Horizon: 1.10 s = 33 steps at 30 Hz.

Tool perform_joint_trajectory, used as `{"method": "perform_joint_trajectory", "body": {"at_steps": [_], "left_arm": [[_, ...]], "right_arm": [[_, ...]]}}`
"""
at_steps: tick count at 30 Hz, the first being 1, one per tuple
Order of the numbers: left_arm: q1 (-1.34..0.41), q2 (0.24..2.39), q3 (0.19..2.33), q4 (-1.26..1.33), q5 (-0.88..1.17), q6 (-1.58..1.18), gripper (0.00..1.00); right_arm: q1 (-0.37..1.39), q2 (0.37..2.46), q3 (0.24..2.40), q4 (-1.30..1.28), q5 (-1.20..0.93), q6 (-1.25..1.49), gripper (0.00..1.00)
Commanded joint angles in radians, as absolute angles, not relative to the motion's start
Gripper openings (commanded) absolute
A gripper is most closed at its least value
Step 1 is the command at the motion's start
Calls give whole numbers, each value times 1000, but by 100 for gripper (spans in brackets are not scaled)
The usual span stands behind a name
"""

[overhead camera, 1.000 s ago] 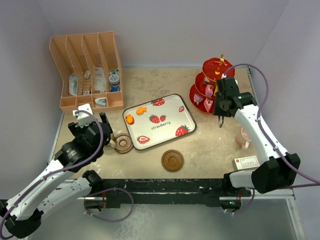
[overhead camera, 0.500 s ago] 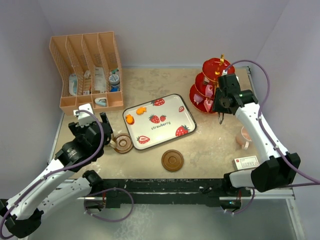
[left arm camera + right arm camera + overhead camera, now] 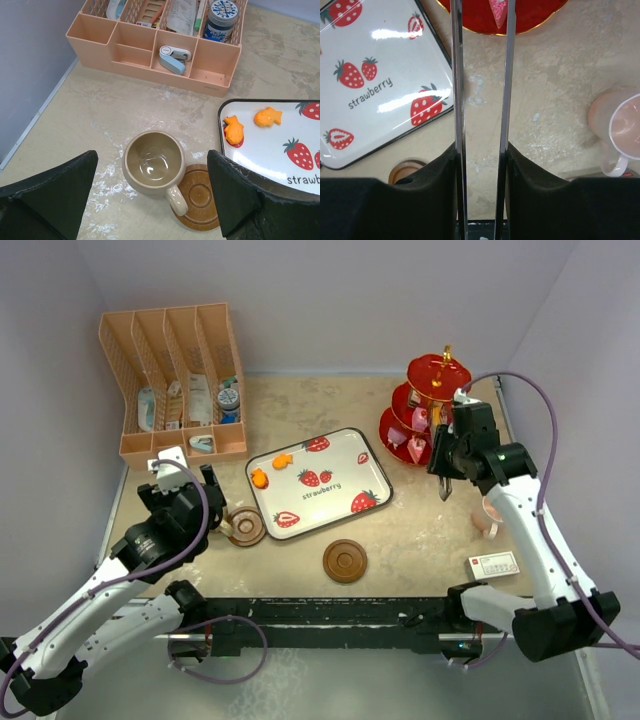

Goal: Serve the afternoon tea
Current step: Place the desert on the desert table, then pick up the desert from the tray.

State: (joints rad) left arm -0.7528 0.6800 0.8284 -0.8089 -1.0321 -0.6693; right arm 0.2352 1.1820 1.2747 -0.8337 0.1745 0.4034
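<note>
My right hand (image 3: pixel 481 165) was closed on a pair of long metal tongs (image 3: pixel 456 75), and their two blades ran from six to twelve o'clock in my wrist view. At twelve o'clock, seen between the two blades, lay a small pink wedge-shaped toy cake (image 3: pixel 498 12) on a plate of the red three-tier stand (image 3: pixel 540 10). Its narrow end pointed back to six o'clock, so its long axis followed the blades. I judged that the pick depended on this alignment.

From above, the stand was near this hand at about ten o'clock, and the white strawberry-printed tray (image 3: pixel 335 462) was at about eight o'clock. My left hand (image 3: pixel 190 472) was spread wide and empty over the tan ceramic mug (image 3: pixel 154 169), far from the stand, so the right arm was the nearer one.

The blade tips and most of the cake were cut off at the top edge of the wrist view. I could not tell whether they touched, or how high the tips hung.
</note>
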Motion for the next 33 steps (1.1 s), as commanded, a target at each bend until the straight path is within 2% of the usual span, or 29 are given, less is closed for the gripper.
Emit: {"method": "perform_joint_trajectory", "body": {"at_steps": [1, 26, 30, 33], "left_arm": [[-751, 685, 850, -781, -1034, -661, 88], [-751, 695, 851, -785, -1048, -665, 88], [-750, 695, 853, -794, -1062, -672, 88], [-751, 687, 857, -802, -1077, -683, 88]], "right_arm": [[233, 1127, 1237, -803, 80, 400, 38], [251, 1021, 1167, -753, -342, 278, 37], [310, 1025, 1167, -740, -336, 297, 37], [422, 1041, 1166, -709, -272, 356, 37]]}}
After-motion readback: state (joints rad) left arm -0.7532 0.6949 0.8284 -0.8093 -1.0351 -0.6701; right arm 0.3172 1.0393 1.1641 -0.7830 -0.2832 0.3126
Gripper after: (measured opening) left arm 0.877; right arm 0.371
